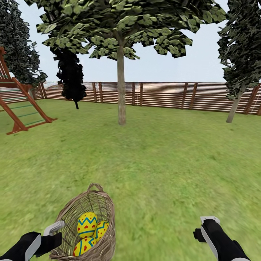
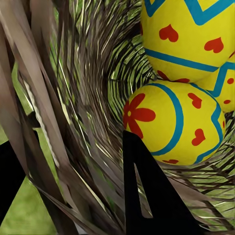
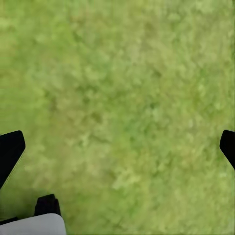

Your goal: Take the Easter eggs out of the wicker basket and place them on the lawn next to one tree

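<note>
Sitting in the bumpy woven basket [image 1: 105, 214] are three smooth round eggs [image 1: 87, 224]. The left claw [image 1: 54, 235] grips its rim; the right claw [image 3: 117, 147] is spread wide over fuzzy grass [image 1: 163, 163].

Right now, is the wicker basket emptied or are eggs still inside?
Not emptied. The wicker basket holds three Easter eggs in the head view; the left wrist view looks past its woven wall at them.

Brown slatted fence [image 1: 163, 95] spans mid-frame, left to right. Wooden play tower [image 1: 16, 105] with green rungs at left edge. Almost black tree [image 1: 70, 76] left of centre, before fence. Dark columnar trees: one upper left [image 1: 18, 47], one right edge [image 1: 241, 54]. Pale sky [image 1: 195, 65] above.
</note>
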